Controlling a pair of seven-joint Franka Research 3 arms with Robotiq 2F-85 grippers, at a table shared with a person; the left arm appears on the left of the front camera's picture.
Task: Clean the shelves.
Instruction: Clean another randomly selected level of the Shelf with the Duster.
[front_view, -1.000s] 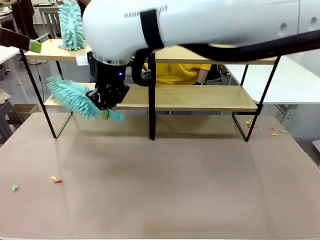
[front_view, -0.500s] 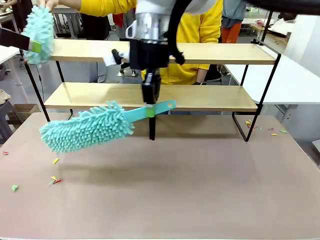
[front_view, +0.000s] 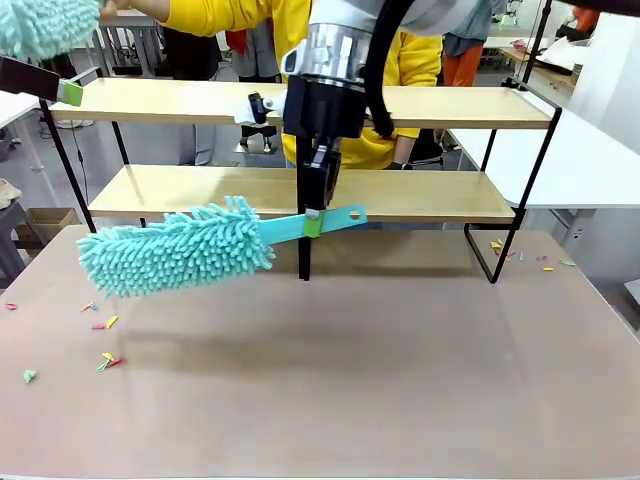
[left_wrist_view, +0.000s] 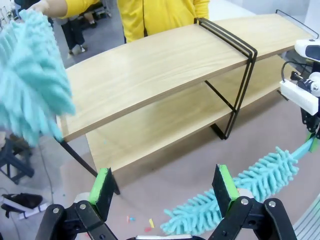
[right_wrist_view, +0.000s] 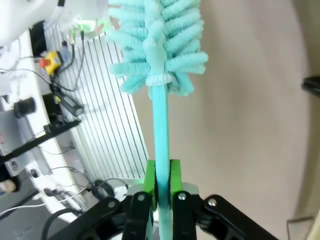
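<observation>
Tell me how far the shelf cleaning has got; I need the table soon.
Done: both boards of the shelves look bare, and coloured scraps lie on the tabletop. In hand: the right gripper is shut on a teal duster over the tabletop; the person holds another duster. Left gripper open. Left: I can't judge any remaining dust.

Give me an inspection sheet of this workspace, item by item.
Surface: beige tabletop, mostly bare.
Job's things: shelves, both boards bare; teal duster held over the table by its handle; a second duster in the person's hand by the top board's end.
Clutter: small coloured scraps on the table's left and right edges.
Grippers: right gripper shut on the duster handle; left gripper open, holding nothing.
Cables: black hose along the right arm.
Surroundings: person in yellow behind the shelves.
</observation>
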